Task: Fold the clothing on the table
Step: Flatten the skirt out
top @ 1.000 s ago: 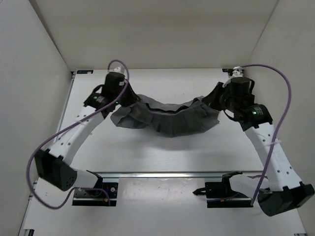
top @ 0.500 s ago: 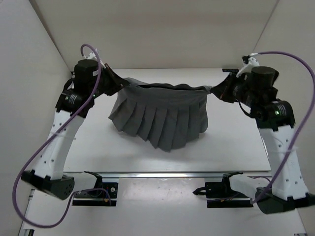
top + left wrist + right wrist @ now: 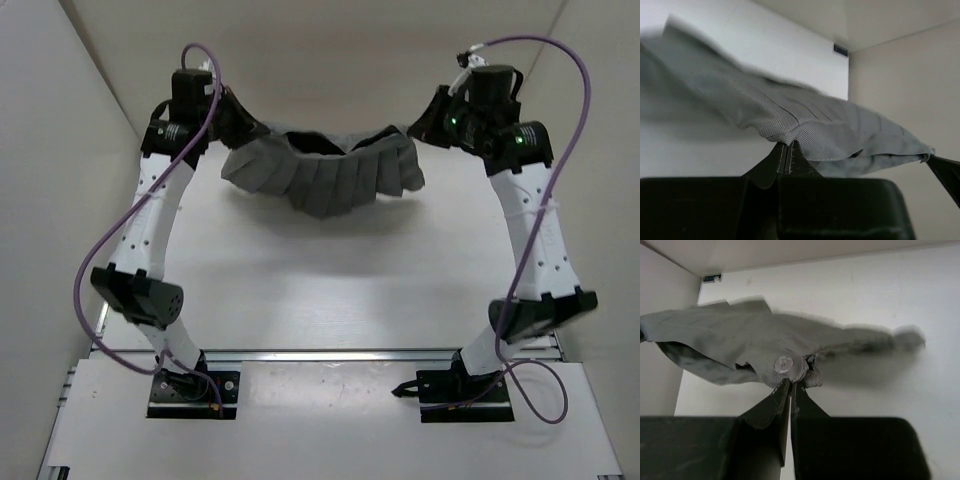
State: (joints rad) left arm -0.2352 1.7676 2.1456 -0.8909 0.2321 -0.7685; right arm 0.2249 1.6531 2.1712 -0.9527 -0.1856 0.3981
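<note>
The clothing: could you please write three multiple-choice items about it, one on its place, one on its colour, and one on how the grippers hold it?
1. Where is the clothing?
A. lying flat, untouched
B. hanging between the two grippers
C. crumpled in a near corner

2. What colour is it?
A. red
B. white
C. grey

3. How do the grippers stand?
A. both open
B. both shut on the clothing
C. only one shut

Key:
1 B, it stretches from the left gripper to the right gripper.
2 C, it is plain grey fabric in every view.
3 B, each wrist view shows the jaws closed on the fabric's edge.
</note>
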